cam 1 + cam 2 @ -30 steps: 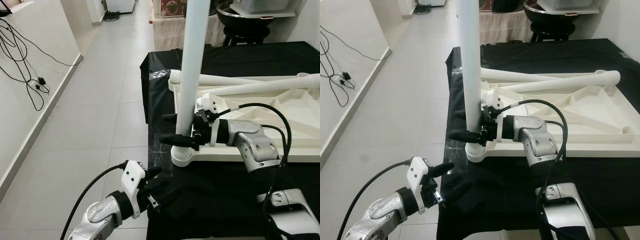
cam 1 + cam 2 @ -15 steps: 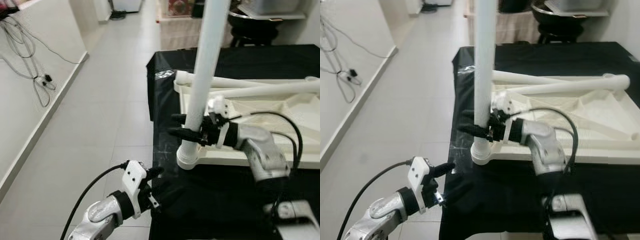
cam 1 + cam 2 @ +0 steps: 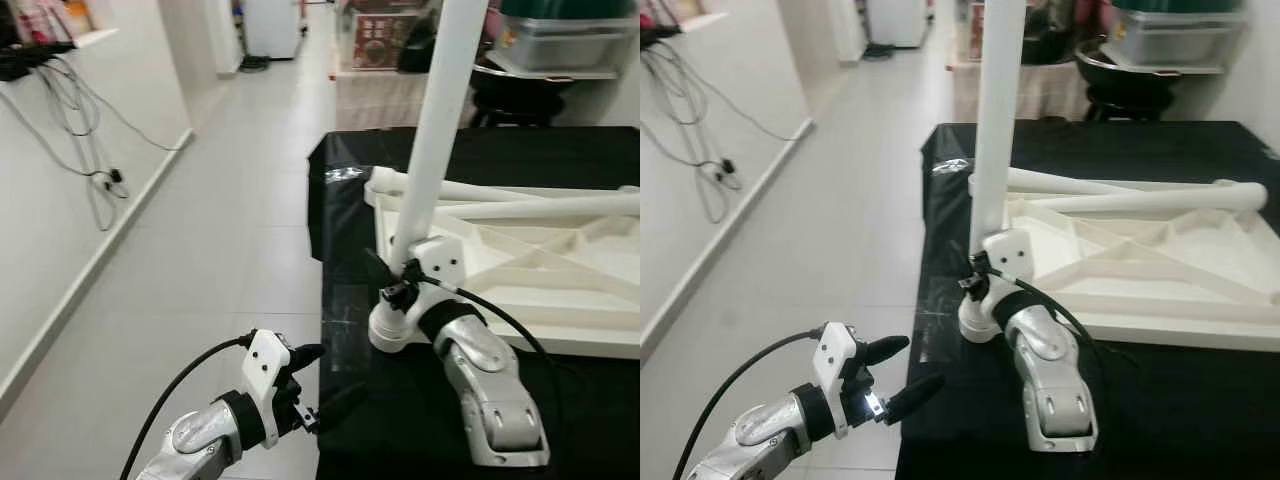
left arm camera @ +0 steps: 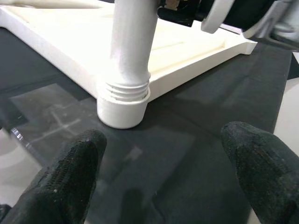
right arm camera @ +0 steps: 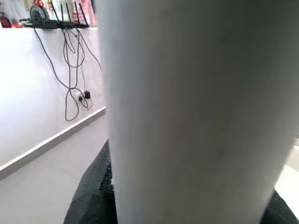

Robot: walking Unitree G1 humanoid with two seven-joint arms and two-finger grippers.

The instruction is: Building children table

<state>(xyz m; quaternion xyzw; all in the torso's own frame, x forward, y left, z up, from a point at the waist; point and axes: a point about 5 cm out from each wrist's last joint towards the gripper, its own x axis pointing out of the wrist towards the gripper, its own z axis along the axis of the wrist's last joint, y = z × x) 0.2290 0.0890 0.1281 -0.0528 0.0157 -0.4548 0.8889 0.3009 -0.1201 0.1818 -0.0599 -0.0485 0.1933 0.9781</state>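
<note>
From my head views, my right gripper point(image 3: 392, 287) clamps its jaws on the upright white leg point(image 3: 432, 150), turning it in the corner socket of the upturned table frame point(image 3: 1140, 270) on the black tabletop point(image 3: 560, 150). In my left wrist view, my left gripper point(image 4: 163, 172) hangs open near that socket. My right wrist view is blocked by the leg, so the thread is hidden.

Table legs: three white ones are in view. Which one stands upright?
The upright leg at the tabletop's near left corner, held low down by the right gripper. The other two legs lie flat across the upturned tabletop.
</note>
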